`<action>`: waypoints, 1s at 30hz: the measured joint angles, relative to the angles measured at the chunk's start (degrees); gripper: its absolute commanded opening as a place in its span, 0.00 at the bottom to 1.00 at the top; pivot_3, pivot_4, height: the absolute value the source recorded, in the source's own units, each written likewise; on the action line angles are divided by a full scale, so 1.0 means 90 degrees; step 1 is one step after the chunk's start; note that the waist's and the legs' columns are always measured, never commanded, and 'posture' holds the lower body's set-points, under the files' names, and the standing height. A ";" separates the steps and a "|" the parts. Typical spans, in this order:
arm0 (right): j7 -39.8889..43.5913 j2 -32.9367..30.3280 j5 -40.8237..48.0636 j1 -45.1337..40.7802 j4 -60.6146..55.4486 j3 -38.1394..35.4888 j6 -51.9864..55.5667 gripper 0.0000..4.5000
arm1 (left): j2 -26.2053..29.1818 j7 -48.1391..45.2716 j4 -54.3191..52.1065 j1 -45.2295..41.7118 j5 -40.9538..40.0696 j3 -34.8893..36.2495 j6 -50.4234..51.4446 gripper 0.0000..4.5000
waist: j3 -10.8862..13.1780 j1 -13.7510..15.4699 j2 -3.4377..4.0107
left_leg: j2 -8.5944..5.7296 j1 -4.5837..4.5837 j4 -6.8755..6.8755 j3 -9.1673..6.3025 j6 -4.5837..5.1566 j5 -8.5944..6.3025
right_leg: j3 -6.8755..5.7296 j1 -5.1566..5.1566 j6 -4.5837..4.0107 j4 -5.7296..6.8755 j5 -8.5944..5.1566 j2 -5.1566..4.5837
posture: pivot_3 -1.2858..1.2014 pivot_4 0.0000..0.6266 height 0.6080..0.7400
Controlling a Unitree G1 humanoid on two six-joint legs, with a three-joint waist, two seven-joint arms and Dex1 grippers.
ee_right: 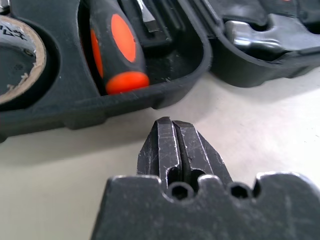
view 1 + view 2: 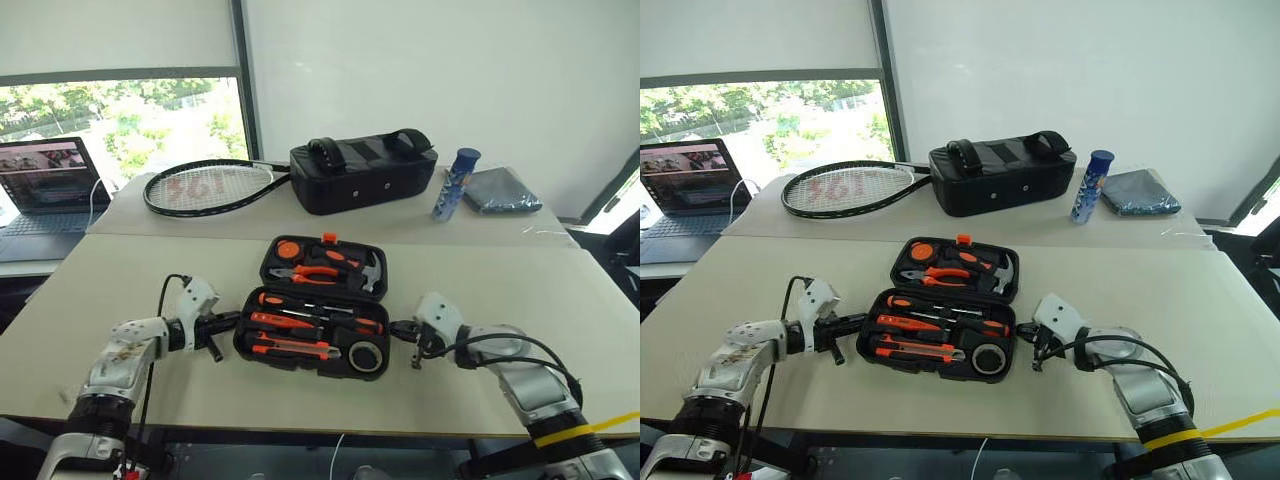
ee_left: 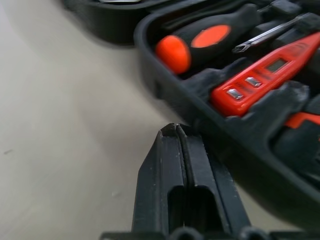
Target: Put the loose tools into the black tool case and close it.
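Note:
The black tool case lies open in the middle of the near table. Its near half holds two orange-and-black screwdrivers, the orange tester screwdriver, the utility knife and the grey tape roll. The far half holds pliers and a small hammer. My left gripper is shut and empty, its tip right at the case's left wall. My right gripper is shut and empty too, its tip just off the right wall, beside a screwdriver handle.
On the far table stand a black padded bag, a tennis racket, a blue can and a dark folded cloth. A laptop sits at the far left. Bare tabletop surrounds the case.

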 measured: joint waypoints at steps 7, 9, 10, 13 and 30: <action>0.0043 -0.0258 0.0068 0.0495 -0.0884 -0.0146 0.0749 0.00 | 0.0367 -0.0737 -0.0921 0.0597 -0.0121 -0.0111 0.0260 0.01 | 0.0000 0.0009 0.0000 | 0.0001 -0.0001 -0.0001 -0.0001 0.0001 -0.0001 | -0.0003 0.0001 0.0001 -0.0005 -0.0002 -0.0001 | 0.52 0.24 1.00; 0.0068 -0.0380 0.0095 0.0785 -0.1391 -0.0160 0.1038 0.00 | 0.0454 -0.0784 -0.1134 0.0760 -0.0133 -0.0097 0.0297 0.01 | 0.0000 0.0012 0.0000 | 0.0002 0.0001 -0.0001 -0.0002 0.0002 -0.0002 | -0.0003 0.0004 0.0002 -0.0005 -0.0003 -0.0001 | 0.52 0.24 1.00; 0.0076 -0.0445 0.0121 0.0920 -0.1616 -0.0161 0.1160 0.00 | 0.0466 -0.0776 -0.1202 0.0807 -0.0145 -0.0077 0.0346 0.01 | 0.0000 0.0014 0.0000 | 0.0002 0.0001 -0.0001 -0.0002 0.0002 -0.0002 | -0.0004 0.0005 0.0002 -0.0006 -0.0003 -0.0001 | 0.52 0.24 1.00; 0.0064 -0.0511 0.0237 0.1300 -0.2256 -0.0173 0.1581 0.00 | 0.0559 -0.0728 -0.1513 0.1101 -0.0216 0.0059 0.0508 0.01 | -0.0001 -0.0002 0.0000 | 0.0004 0.0005 -0.0001 -0.0002 0.0002 -0.0002 | -0.0003 0.0006 0.0003 -0.0005 -0.0004 0.0000 | 0.52 0.24 1.00; 0.0518 -0.1195 0.1039 0.2379 -0.2993 -0.0969 0.1985 0.26 | 0.0939 -0.0786 -0.2086 0.1958 -0.0881 0.0608 0.1034 0.06 | -0.0005 0.0009 -0.0014 | 0.0006 0.0017 -0.0001 0.0002 0.0002 -0.0002 | -0.0002 0.0014 0.0038 -0.0006 -0.0030 0.0000 | 0.52 0.24 1.00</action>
